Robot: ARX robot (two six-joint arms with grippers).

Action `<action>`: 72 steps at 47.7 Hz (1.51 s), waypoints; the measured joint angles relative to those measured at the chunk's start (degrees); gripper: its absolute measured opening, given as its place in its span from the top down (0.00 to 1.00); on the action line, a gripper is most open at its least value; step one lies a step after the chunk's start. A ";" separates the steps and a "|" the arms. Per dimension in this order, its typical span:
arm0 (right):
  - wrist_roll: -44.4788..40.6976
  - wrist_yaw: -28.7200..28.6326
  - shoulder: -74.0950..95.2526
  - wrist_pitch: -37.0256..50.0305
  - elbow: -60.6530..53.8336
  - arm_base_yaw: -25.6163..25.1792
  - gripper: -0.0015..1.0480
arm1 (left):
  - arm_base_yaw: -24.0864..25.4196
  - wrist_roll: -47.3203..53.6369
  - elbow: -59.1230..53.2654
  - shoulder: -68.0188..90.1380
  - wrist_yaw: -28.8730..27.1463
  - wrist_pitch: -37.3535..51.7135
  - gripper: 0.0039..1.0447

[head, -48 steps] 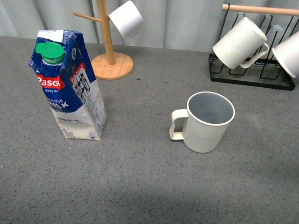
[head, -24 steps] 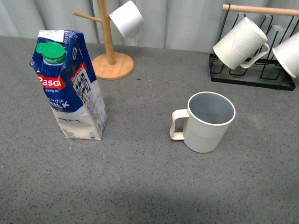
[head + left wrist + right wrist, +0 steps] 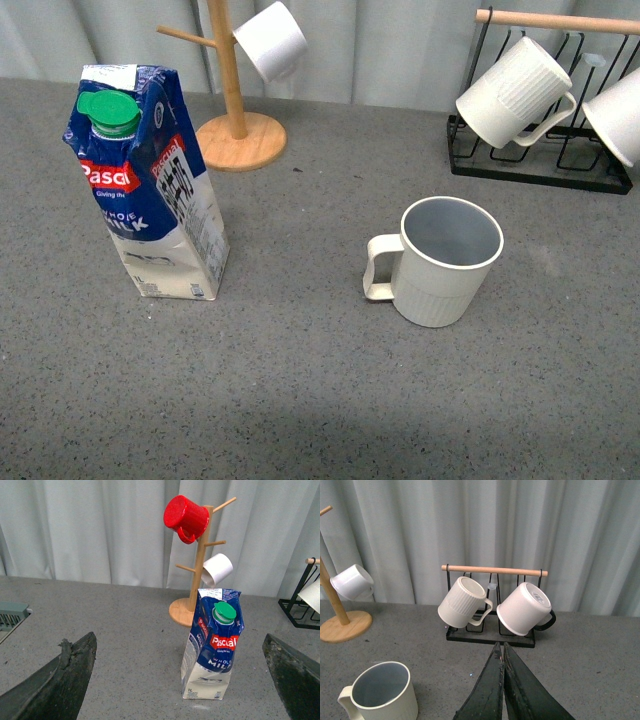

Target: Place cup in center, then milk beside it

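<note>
The cup stood upright right of centre in the front view (handle toward the milk, well apart at left). The left gripper gaped wide, empty; the right gripper was clenched on nothing.

Bright, even, diffuse light; sharp focus. Faint shadow under the cup; broad soft shadow dims near table.

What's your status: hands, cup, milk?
Left gripper open, right gripper shut, both empty. Cup upright near center. Milk stands apart on its left, untouched. Nothing between them.
</note>
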 joint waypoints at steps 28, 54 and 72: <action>0.00 -0.02 -13.46 -13.16 0.00 0.00 0.99 | 0.00 0.00 0.00 0.00 0.00 0.00 0.06; -0.02 -0.17 -25.07 -25.18 0.04 0.00 0.91 | 0.00 0.00 0.00 0.00 0.02 -0.02 0.06; -0.02 -0.17 -25.11 -25.18 0.04 0.00 0.28 | 0.00 0.00 0.00 0.00 0.02 -0.04 0.06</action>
